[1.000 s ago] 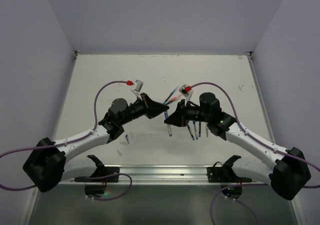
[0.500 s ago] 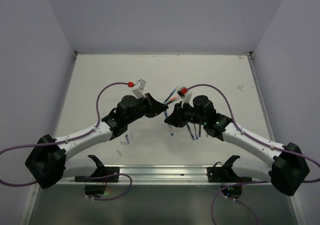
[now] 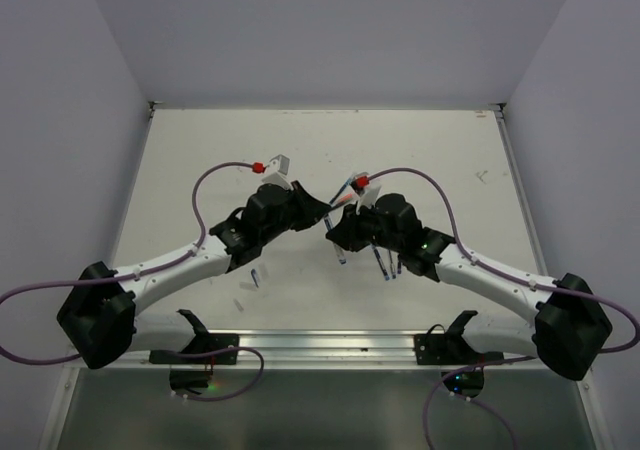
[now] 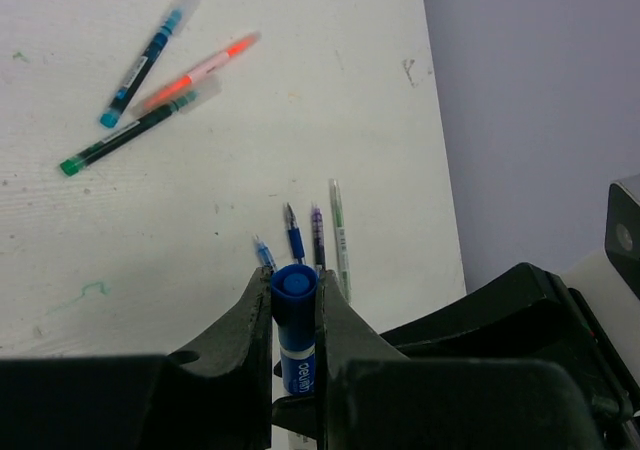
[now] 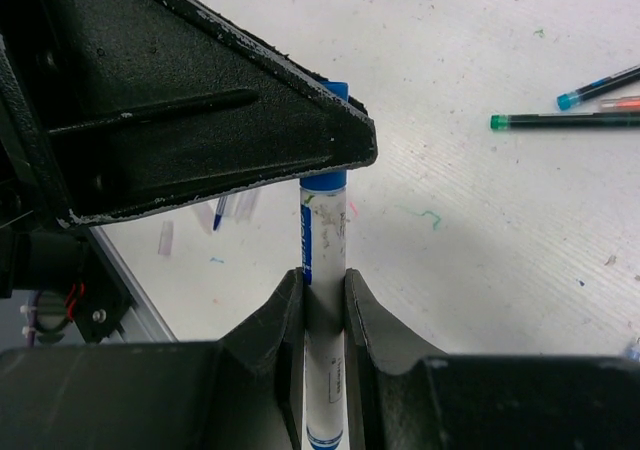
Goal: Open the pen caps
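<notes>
One blue pen cap [image 4: 297, 348] is clamped between the narrow-set fingers of the left gripper [image 4: 294, 285], held above the middle of the table [image 4: 120, 230]. The cap is in line with, and touching, the white pen [image 5: 322, 235], whose barrel the right gripper [image 5: 322, 282] pinches firmly. The grippers meet tip to tip. Four slim pens [image 4: 318, 240] lie side by side beneath. Three more pens [image 4: 150, 55] lie farther off.

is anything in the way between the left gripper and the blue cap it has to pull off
Nothing visible. The left gripper is shut directly on the short blue plastic pen cap, and the right gripper holds the same pen's white plastic barrel. The loose pens lie on the white table, apart from the grip.
</notes>
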Motion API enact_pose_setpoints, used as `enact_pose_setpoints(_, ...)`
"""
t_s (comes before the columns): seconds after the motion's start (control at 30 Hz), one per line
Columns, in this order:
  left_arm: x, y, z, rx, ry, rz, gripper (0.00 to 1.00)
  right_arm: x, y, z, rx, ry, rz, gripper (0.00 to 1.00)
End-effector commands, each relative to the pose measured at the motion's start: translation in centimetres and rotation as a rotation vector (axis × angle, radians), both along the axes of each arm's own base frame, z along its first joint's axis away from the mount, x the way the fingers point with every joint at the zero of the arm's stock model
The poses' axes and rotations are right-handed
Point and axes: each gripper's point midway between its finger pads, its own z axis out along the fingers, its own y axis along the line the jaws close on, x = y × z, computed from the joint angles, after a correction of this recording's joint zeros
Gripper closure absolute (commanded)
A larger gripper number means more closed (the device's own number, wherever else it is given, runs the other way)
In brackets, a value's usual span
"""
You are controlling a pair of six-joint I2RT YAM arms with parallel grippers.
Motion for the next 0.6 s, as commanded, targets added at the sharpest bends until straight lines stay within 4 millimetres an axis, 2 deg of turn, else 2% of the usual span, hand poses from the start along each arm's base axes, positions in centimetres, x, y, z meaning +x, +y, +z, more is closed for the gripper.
enact_pose_setpoints(0.0, 6.4, 5.8, 5.3, 0.005, -0.185, 0.383, 1.0, -3.8, -3.2, -7.0, -0.228, 0.203, 0.009, 1.0)
enact_pose_setpoints(0.17, 7.2, 6.3, 6.4, 0.079, -0.228, 0.403, 1.0, -4.1, -3.5, -8.4, -0.292, 0.218, 0.012, 1.0)
enact_pose_setpoints(0.2, 7.6, 6.2, 7.3, 0.088, -0.239, 0.399, 1.0, -4.3, -3.6, -8.8, -0.316, 0.228, 0.013, 1.0)
enact_pose_setpoints(0.27, 7.9, 6.2, 6.7, 0.162, -0.232, 0.393, 1.0, -4.5, -3.7, -9.1, -0.337, 0.227, 0.016, 1.0)
enact_pose_setpoints(0.3, 8.2, 6.1, 7.4, 0.162, -0.247, 0.393, 1.0, -4.6, -3.9, -9.4, -0.345, 0.232, 0.016, 1.0)
enact_pose_setpoints(0.4, 8.7, 6.2, 7.7, 0.198, -0.25, 0.396, 1.0, -4.3, -4.7, -9.6, -0.372, 0.219, -0.021, 1.0)
enact_pose_setpoints(0.47, 8.5, 6.3, 7.2, 0.238, -0.238, 0.384, 1.0, -4.1, -5.3, -9.3, -0.387, 0.226, -0.062, 1.0)
enact_pose_setpoints(0.57, 7.6, 6.2, 5.8, 0.279, -0.217, 0.327, 1.0, -2.8, -6.9, -9.3, -0.454, 0.219, -0.158, 1.0)
